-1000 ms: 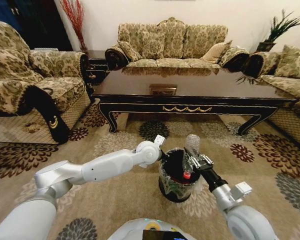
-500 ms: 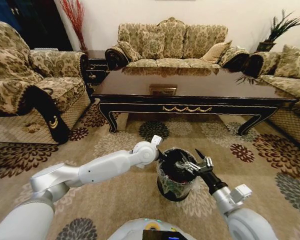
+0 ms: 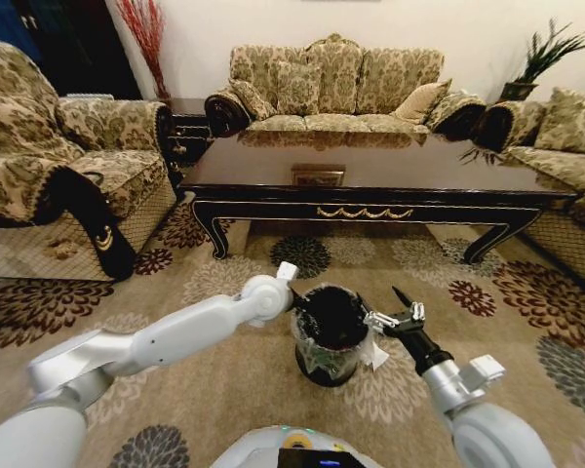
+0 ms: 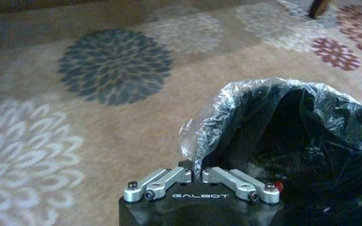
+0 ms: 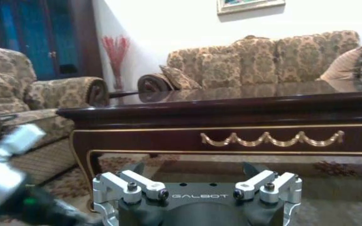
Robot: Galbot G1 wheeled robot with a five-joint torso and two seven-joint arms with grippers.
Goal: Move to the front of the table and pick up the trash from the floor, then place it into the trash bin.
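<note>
Now I am watching the trash bin [image 3: 329, 334] sitting on the carpet just in front of the table [image 3: 370, 185]. My left pincer [image 3: 300, 304] is clenched on the bin's liner at its rim. My right pincer [image 3: 400, 314] is hovering beside the bin's other side, fingers spread, gripping nothing.

You face a cream wall [image 3: 448, 24] with a patterned sofa [image 3: 336, 83] against it at the far side. An armchair [image 3: 54, 166] sits left, another sofa [image 3: 565, 146] right. A floral rug [image 3: 224, 390] covers the floor. Red twigs [image 3: 146, 34] stand far left, a plant [image 3: 546, 54] far right.
</note>
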